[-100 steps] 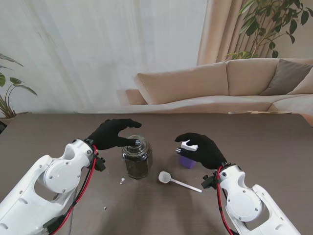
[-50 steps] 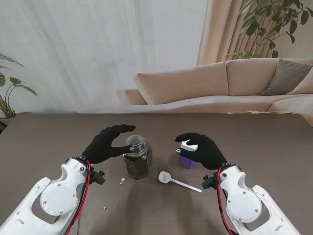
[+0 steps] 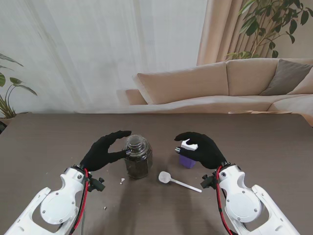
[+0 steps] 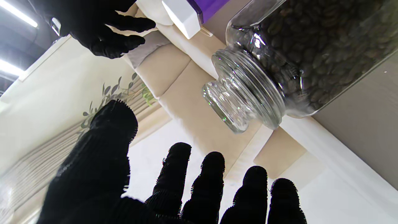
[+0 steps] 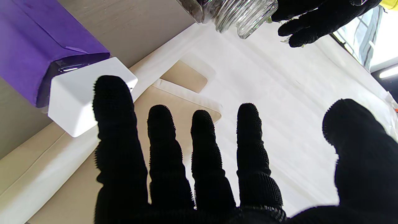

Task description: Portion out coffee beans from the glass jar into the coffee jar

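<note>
The glass jar (image 3: pixel 137 157) stands on the brown table (image 3: pixel 58 142) near the middle of the stand's view, just to the right of the left hand (image 3: pixel 104 151), whose thumb tip reaches the jar's neck while the curled fingers arch above the lid (image 3: pixel 135 142). From the left wrist camera the fingers (image 4: pixel 174 180) are spread apart with open air between them and the jar (image 4: pixel 298 53), so the hand is open and has hold of nothing; whether the thumb actually touches the glass cannot be told. The jar stands upright, its long axis vertical, its knobbed glass lid (image 4: pixel 231 105) pointing up and seated on the mouth. It is clear, faceted glass, filled most of the way with dark coffee beans. To its right, well apart, sits the coffee jar (image 3: pixel 187 155), a purple box-like container with a white cap (image 5: pixel 84 99), also upright. The right hand (image 3: pixel 201 149) hovers over it, fingers (image 5: pixel 202 146) splayed and open, the little finger overlapping the white cap in the wrist view; contact cannot be told. A white spoon (image 3: pixel 176 181) lies on the table between the two jars, nearer to me, its bowl toward the glass jar.
</note>
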Tool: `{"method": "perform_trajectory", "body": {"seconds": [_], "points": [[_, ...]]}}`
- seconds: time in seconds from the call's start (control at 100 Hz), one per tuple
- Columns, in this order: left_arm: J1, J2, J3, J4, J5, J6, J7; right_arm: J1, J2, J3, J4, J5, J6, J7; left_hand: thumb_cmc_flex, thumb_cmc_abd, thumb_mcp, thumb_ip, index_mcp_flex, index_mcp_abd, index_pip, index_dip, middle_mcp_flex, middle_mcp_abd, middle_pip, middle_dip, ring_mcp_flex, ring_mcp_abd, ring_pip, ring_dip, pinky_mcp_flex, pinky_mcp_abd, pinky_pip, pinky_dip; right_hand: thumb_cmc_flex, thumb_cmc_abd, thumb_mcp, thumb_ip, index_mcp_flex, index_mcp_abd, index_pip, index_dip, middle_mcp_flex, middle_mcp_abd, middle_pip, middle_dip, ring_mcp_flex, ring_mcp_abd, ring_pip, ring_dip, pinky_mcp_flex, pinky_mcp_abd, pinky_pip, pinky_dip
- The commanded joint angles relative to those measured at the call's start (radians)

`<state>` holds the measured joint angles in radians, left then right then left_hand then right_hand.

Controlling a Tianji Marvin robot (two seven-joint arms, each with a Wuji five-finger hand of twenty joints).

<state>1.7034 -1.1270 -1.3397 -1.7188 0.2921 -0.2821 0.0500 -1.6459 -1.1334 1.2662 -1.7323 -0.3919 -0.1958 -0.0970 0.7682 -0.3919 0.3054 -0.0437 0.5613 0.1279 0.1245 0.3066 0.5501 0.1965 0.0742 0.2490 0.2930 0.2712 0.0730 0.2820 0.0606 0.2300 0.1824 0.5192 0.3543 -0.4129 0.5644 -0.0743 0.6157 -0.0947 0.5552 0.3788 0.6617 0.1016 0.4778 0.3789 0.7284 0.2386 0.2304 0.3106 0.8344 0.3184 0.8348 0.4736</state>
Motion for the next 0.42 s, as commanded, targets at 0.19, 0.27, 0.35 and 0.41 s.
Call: {"method": "perform_trajectory", "body": {"seconds": [0.19, 0.27, 0.35, 0.41], "points": [[0.000, -0.008, -0.004, 0.007, -0.007, 0.001, -0.015, -0.014, -0.004, 0.015, -0.016, -0.002, 0.011, 0.019, -0.004, -0.027, 0.028, 0.009, -0.002, 0.002, -0.012, -0.007, -0.008, -0.001, -0.008, 0.000, -0.018, 0.004, -0.014, -0.011, -0.019, -0.033, -0.033, -0.011, 0.006, -0.001, -0.009, 0.024, -0.023, -0.004, -0.004, 0.003, -0.029, 0.011, -0.003, -0.001, -0.031, -0.001, -0.011, 0.004, -0.501, 0.008, -0.021, 0.030], [-0.001, -0.007, -0.004, 0.008, -0.008, 0.001, -0.018, -0.017, -0.003, 0.020, -0.019, -0.004, 0.013, 0.022, -0.004, -0.026, 0.029, 0.009, -0.001, 0.003, -0.012, -0.007, -0.008, -0.002, -0.008, 0.000, -0.020, 0.005, -0.015, -0.012, -0.020, -0.033, -0.033, -0.012, 0.007, 0.001, -0.008, 0.024, -0.024, -0.003, -0.004, 0.003, -0.029, 0.012, -0.003, -0.001, -0.032, -0.001, -0.012, 0.004, -0.503, 0.008, -0.022, 0.029], [-0.001, -0.007, -0.004, 0.008, -0.008, 0.001, -0.017, -0.021, -0.003, 0.026, -0.021, -0.005, 0.015, 0.023, -0.005, -0.023, 0.029, 0.009, -0.001, 0.002, -0.012, -0.007, -0.007, -0.002, -0.008, 0.001, -0.020, 0.003, -0.015, -0.012, -0.021, -0.034, -0.033, -0.012, 0.007, 0.000, -0.008, 0.024, -0.024, -0.003, -0.004, 0.003, -0.030, 0.011, -0.004, -0.001, -0.032, -0.002, -0.012, 0.004, -0.503, 0.007, -0.022, 0.029], [0.000, -0.008, -0.004, 0.007, -0.007, 0.001, -0.015, -0.023, -0.003, 0.028, -0.023, -0.005, 0.016, 0.023, -0.004, -0.023, 0.029, 0.009, -0.001, 0.003, -0.012, -0.007, -0.005, -0.002, -0.008, 0.001, -0.020, 0.006, -0.015, -0.012, -0.022, -0.034, -0.034, -0.012, 0.007, -0.001, -0.008, 0.024, -0.024, -0.004, -0.004, 0.003, -0.029, 0.012, -0.004, -0.001, -0.031, -0.001, -0.011, 0.004, -0.503, 0.008, -0.023, 0.029]]}}
